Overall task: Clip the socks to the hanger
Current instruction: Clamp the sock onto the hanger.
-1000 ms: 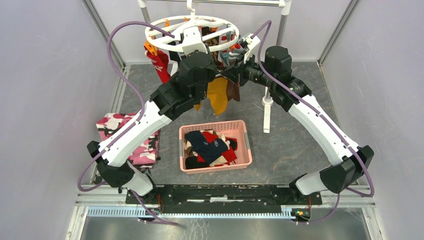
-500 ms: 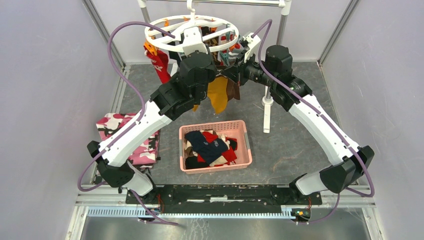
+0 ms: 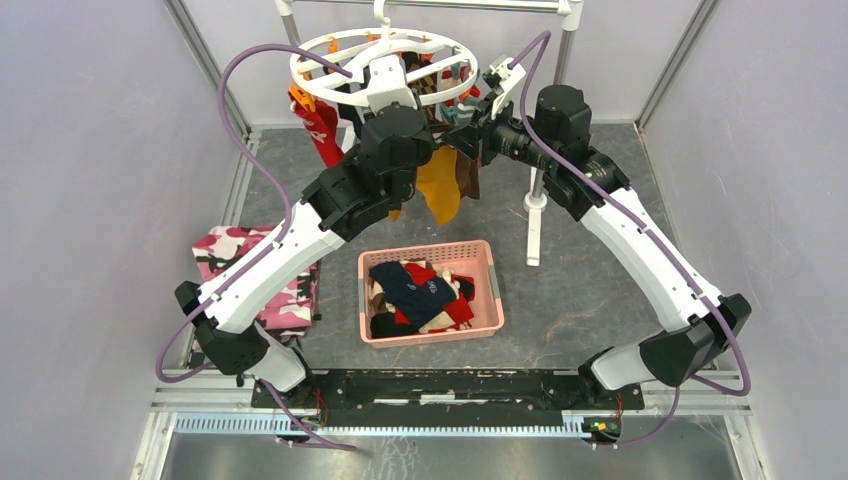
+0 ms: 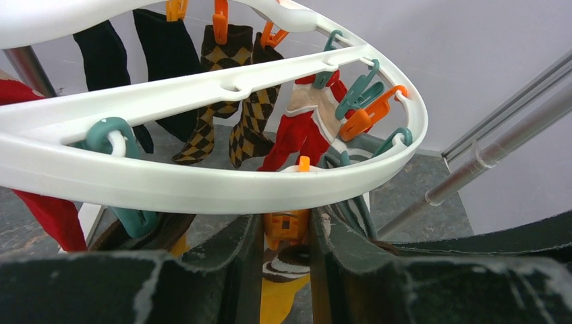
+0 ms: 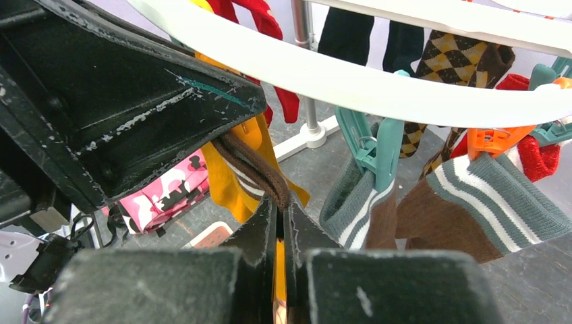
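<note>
The white round hanger hangs at the back with several socks clipped to it, red, black, argyle and striped. Beneath its rim my left gripper is shut on an orange clip, one finger on each side. A mustard yellow sock with a brown striped cuff dangles just under that clip. My right gripper is shut on the cuff's edge. In the top view the left fingers are hidden under the hanger.
A pink basket with more socks sits on the floor mid-table. A pink camouflage cloth lies at the left. The rack's pole and foot stand right of the hanger. A brown-grey striped sock hangs from a teal clip.
My right gripper has risen slightly toward the hanger's rim, bringing the yellow sock's cuff with it. The left arm holds still on the clip.
</note>
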Available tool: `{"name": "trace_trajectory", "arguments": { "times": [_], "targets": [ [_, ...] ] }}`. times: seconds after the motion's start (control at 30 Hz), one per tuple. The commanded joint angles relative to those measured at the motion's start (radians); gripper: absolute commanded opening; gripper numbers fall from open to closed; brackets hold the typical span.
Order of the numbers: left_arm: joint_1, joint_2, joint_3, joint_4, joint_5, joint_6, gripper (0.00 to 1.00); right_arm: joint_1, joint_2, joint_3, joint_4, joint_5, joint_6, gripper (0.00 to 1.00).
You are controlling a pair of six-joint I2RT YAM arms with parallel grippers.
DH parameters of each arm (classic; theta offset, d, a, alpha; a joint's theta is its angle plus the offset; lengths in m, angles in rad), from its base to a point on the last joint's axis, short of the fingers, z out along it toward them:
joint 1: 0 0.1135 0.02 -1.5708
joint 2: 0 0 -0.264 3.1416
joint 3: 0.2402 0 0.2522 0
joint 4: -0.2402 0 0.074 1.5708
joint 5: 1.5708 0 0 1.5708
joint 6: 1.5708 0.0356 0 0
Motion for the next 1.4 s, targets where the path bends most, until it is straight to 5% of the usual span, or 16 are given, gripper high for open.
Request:
{"name": "trace_trajectory", "arguments": {
  "times": [0.0,0.27,1.37],
  "targets": [
    [0.003,-0.027,0.002,0.042,0.008,-0.024,0.02,0.002,-0.024,0.001,0.012,-0.003,-0.017,0.00],
    [0.003,-0.032,0.002,0.046,0.026,-0.016,0.02,0.002,-0.042,-0.116,-0.008,0.009,-0.043,0.00],
    [0.003,-0.047,-0.011,0.051,0.074,0.003,0.02,0.001,-0.035,-0.031,-0.051,0.093,-0.090,0.00]
  ]
}}
